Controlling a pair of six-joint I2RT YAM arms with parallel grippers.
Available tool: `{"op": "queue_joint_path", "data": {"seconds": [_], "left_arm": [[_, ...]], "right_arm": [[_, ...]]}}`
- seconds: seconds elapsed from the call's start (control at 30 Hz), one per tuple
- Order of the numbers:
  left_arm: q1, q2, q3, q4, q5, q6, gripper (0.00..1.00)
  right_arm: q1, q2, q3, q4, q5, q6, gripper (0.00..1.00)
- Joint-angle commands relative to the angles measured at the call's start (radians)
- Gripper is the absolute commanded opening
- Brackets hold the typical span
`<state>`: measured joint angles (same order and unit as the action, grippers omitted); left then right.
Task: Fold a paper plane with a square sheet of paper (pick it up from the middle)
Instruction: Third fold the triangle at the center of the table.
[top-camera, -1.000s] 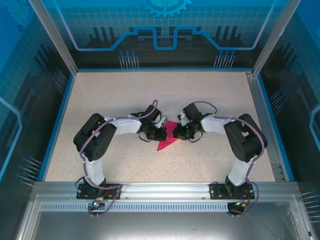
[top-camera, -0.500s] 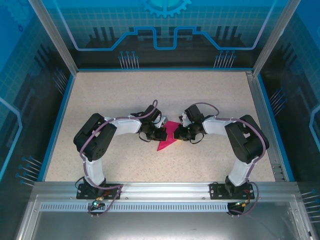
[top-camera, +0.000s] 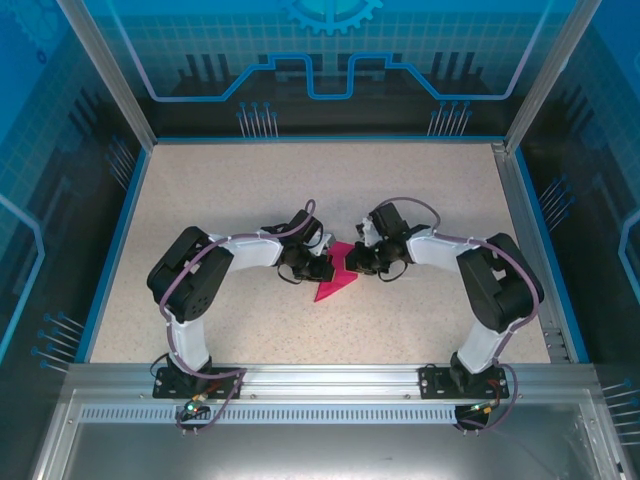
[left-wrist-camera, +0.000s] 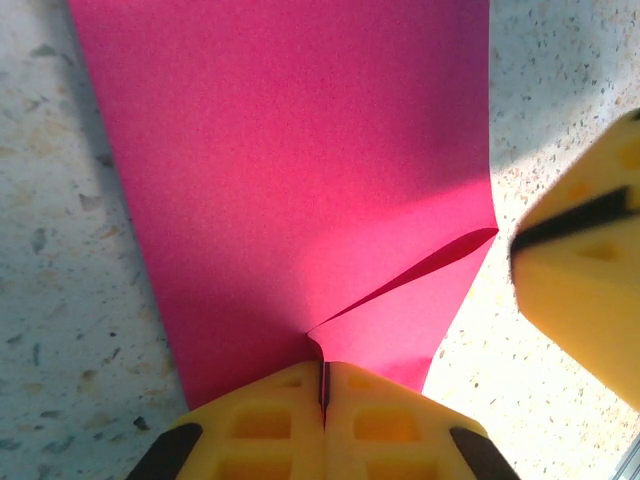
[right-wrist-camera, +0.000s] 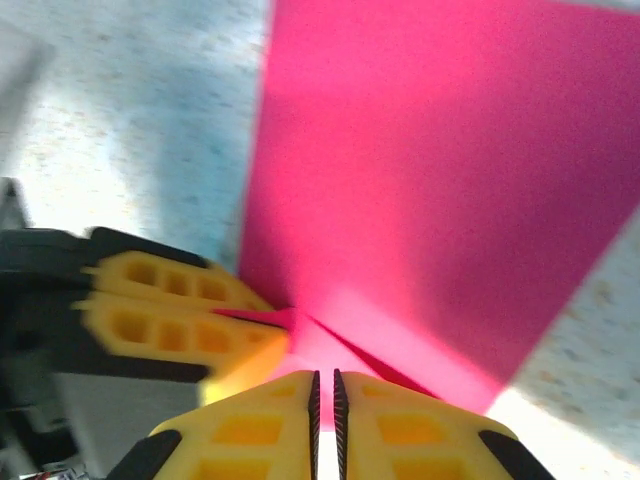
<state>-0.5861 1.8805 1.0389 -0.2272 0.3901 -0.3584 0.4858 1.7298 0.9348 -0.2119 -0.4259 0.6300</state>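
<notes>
Creased matte magenta square sheet of paper (left-wrist-camera: 300, 150) on speckled worktop (left-wrist-camera: 60, 300): left claw (left-wrist-camera: 323, 370) pinches its fold; right claw (right-wrist-camera: 325, 378) narrow alongside.

Tabletop (top-camera: 250, 190): pale beige, finely speckled, matte. Blue border strip (top-camera: 118, 240) runs along the left, back and right edges. Back wall panel (top-camera: 330, 60): translucent blue, with grid and circuit-line graphics and part of a gear motif at top. Aluminium corner posts (top-camera: 106, 75) slant outward. Aluminium rail (top-camera: 330, 378) spans the near edge.
</notes>
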Motion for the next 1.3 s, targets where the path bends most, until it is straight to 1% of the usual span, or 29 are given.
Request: {"op": "queue_joint_path", "data": {"seconds": [0.0, 0.23, 0.33, 0.43, 0.5, 0.57, 0.63, 0.77, 0.83, 1.0, 1.1, 1.27], "left_arm": [[0.006, 0.025, -0.002, -0.029, -0.023, 0.017, 0.06], [0.006, 0.016, 0.004, -0.029, -0.023, 0.016, 0.07], [0.006, 0.005, 0.007, -0.034, -0.021, 0.014, 0.10], [0.007, -0.027, 0.014, -0.046, -0.020, 0.006, 0.15], [0.006, -0.060, 0.019, -0.059, -0.028, 0.001, 0.23], [0.007, -0.093, 0.029, -0.082, -0.042, -0.002, 0.27], [0.006, -0.122, 0.038, -0.111, -0.067, -0.012, 0.34], [0.007, -0.189, 0.018, -0.124, -0.090, -0.078, 0.39], [0.002, -0.224, -0.004, -0.110, -0.079, -0.115, 0.38], [-0.030, -0.296, -0.062, -0.072, -0.037, -0.189, 0.27], [-0.045, -0.295, -0.089, -0.044, -0.010, -0.210, 0.24], [-0.053, -0.245, -0.109, 0.029, 0.042, -0.241, 0.22]], "right_arm": [[0.029, 0.007, 0.037, -0.025, -0.013, -0.012, 0.15], [0.046, 0.118, 0.029, -0.009, 0.000, -0.001, 0.14], [0.045, 0.157, 0.028, -0.032, 0.036, -0.006, 0.12], [0.044, 0.168, 0.017, -0.040, 0.056, -0.009, 0.11], [0.045, 0.171, 0.014, -0.048, 0.067, -0.012, 0.11], [0.045, 0.169, 0.012, -0.053, 0.075, -0.012, 0.10], [0.045, 0.166, 0.012, -0.055, 0.076, -0.010, 0.10], [0.045, 0.163, 0.021, -0.068, 0.086, -0.007, 0.10], [0.045, 0.164, 0.022, -0.070, 0.088, -0.006, 0.10], [0.045, 0.162, 0.022, -0.073, 0.090, -0.003, 0.10], [0.045, 0.164, 0.023, -0.075, 0.091, -0.001, 0.10], [0.044, 0.164, 0.022, -0.075, 0.092, -0.001, 0.10]]}}
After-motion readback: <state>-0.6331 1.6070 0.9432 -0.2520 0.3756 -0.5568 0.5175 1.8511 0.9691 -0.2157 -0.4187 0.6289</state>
